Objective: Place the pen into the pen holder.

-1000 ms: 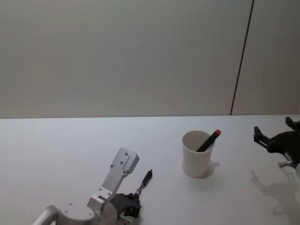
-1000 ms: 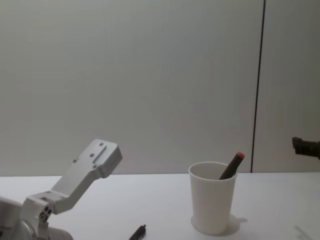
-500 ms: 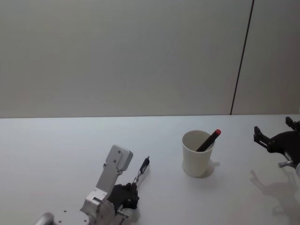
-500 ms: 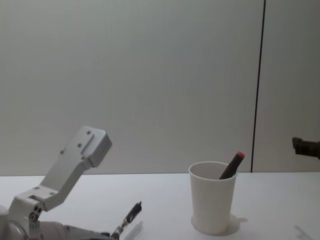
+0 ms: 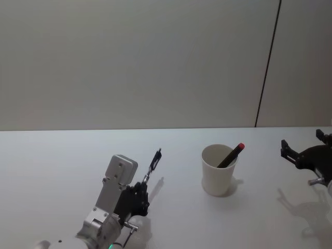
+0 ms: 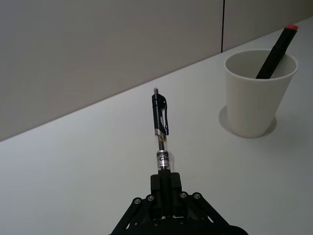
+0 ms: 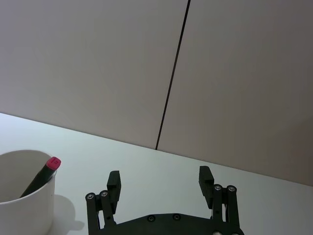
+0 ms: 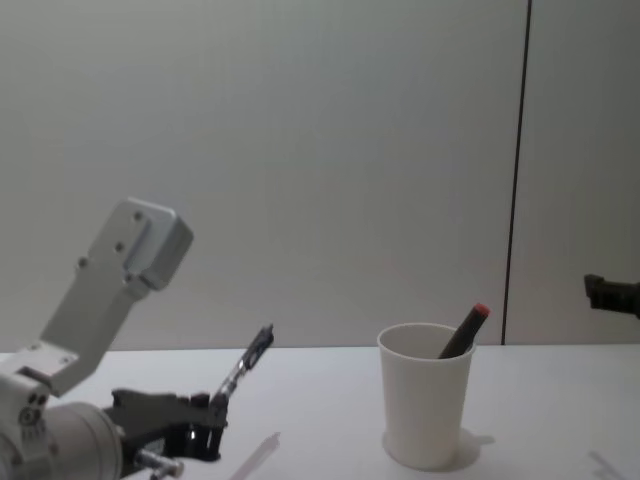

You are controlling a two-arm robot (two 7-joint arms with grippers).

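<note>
One pen (image 6: 160,128) is clamped by its tip end in my left gripper (image 6: 165,182), held clear of the table (image 5: 62,166) and tilted upward so I can swing it over the cup (image 5: 217,179), to its right, where a marker (image 5: 232,154) leans. My right gripper (image 7: 159,177) idles beyond, jaws apart.

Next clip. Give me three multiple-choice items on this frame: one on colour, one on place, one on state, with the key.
1. What colour is the cap of the marker in the cup?
A red
B blue
C green

2. Where is the pen?
A in the cup
B lying flat
C held up by the left gripper

3. What state is the right gripper in?
A open
B shut on the pen
C shut on the cup

Key:
1 A, a red tip shows above the rim.
2 C, the gripper clamps its lower end.
3 A, its fingers stand apart with nothing between them.
</note>
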